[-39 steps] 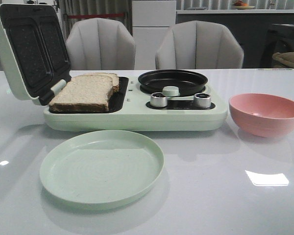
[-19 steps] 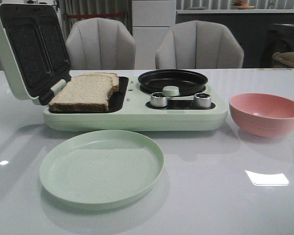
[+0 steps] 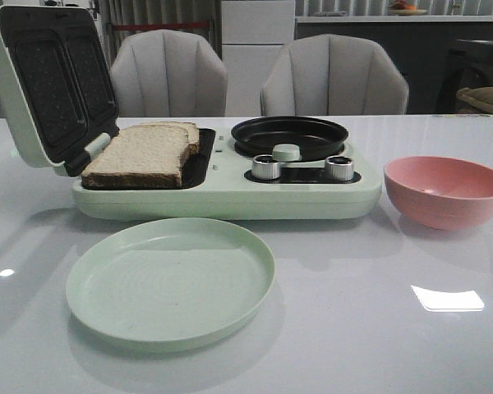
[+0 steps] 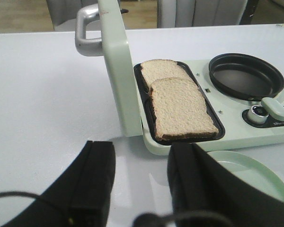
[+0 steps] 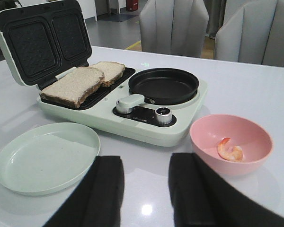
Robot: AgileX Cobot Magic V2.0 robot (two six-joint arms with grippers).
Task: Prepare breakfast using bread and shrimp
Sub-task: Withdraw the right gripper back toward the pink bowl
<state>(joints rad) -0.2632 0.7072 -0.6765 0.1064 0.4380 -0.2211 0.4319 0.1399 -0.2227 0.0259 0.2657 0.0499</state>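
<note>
Both tools, left [image 4: 139, 182] and right [image 5: 146, 191], gape empty; bread [image 4: 182, 106] lies ahead of the left, shrimp [image 5: 230, 150] near the right.

— Can you read anything on that breakfast machine [image 3: 230, 193]?

— Not really. There's a faint line of print on the dark control panel [image 4: 274, 124], just under the knob [image 4: 258, 114], but it's too small and blurred to make out.

— Any brand on the lid, the plate or the bowl?

— None I can read. No numbers or signs either.
</note>
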